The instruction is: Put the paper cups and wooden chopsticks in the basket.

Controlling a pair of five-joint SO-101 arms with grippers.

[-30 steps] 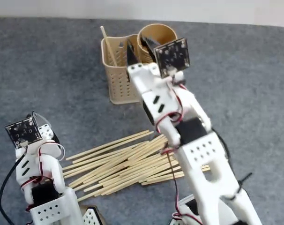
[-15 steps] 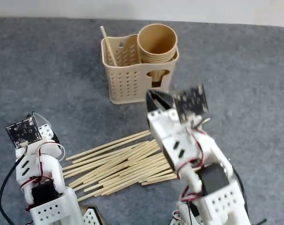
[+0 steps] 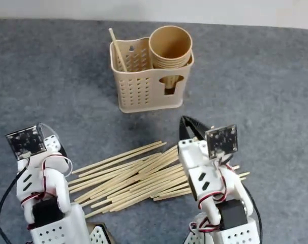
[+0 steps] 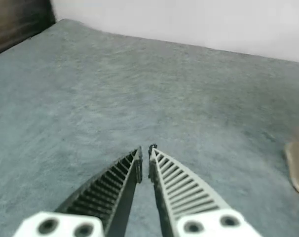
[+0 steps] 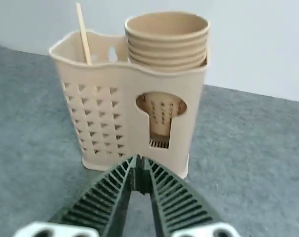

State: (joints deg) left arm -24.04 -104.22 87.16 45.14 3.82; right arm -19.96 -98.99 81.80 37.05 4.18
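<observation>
Likely light, stiff, roll-prone: pinch chopsticks (image 3: 133,178) singly at mid-length, pile's edge. Seeing left gripper (image 4: 145,150) and right gripper (image 5: 139,170) closed, empty.

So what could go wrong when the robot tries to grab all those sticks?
1. The chopsticks lie crossed in a heap, so a hand might lift several at once and drop some.
2. The cups stick up above the basket rim, so a long stick swung in could bump them or tip the basket.
3. The right hand is shut near the heap. If it goes down without opening, it would probably just push sticks away.
</observation>
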